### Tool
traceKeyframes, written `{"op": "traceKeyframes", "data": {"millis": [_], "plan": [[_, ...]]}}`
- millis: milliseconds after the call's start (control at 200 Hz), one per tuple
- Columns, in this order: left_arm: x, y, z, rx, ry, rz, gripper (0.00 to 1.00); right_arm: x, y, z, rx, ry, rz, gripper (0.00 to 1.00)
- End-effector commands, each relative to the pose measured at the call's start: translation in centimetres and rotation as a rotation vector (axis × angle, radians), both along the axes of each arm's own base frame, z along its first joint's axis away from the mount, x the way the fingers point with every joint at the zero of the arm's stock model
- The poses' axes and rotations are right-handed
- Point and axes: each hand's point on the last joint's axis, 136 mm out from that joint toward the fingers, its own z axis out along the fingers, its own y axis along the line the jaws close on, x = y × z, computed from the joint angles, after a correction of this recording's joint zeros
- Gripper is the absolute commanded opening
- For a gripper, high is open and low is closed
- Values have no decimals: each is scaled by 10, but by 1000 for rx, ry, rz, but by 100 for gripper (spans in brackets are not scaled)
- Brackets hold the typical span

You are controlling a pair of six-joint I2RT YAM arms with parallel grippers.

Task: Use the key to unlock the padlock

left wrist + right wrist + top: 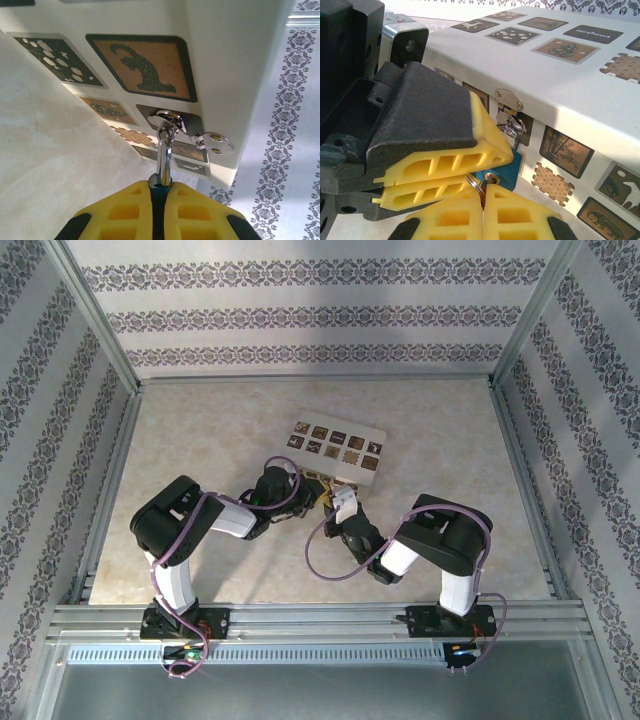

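Observation:
A small teal padlock (514,162) hangs by its silver shackle (164,152) from the hasp (216,143) on the side of a cream box (336,449) that has brown ornamental squares. My left gripper (161,186) is shut on the padlock's body from the left. Its yellow fingers (445,160) cross the right wrist view. From below, my right gripper (483,192) is shut on the key (491,177), whose silver tip sits at the keyhole in the padlock's underside. A key ring (473,181) pokes out between the fingertips. The rest of the key is hidden.
The cream box lies on the beige table (200,430) just beyond both grippers. Patterned walls and metal rails (300,620) enclose the table on all sides. The two arms meet at the box's near edge.

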Motion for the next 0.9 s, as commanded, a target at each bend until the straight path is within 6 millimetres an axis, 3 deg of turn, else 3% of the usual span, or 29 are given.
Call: {"op": "traceKeyframes", "data": {"millis": [0, 275, 545, 895], "plan": [[-6, -18, 5, -17, -24, -59, 11, -4, 14, 12, 106, -4, 57, 0], [-5, -15, 3, -11, -26, -46, 18, -8, 12, -2, 54, 8, 74, 0], [-6, -13, -2, -7, -21, -41, 20, -16, 17, -12, -114, -57, 144, 0], [-6, 2, 3, 19, -36, -18, 34, -18, 18, -18, -188, -65, 160, 0]]}}
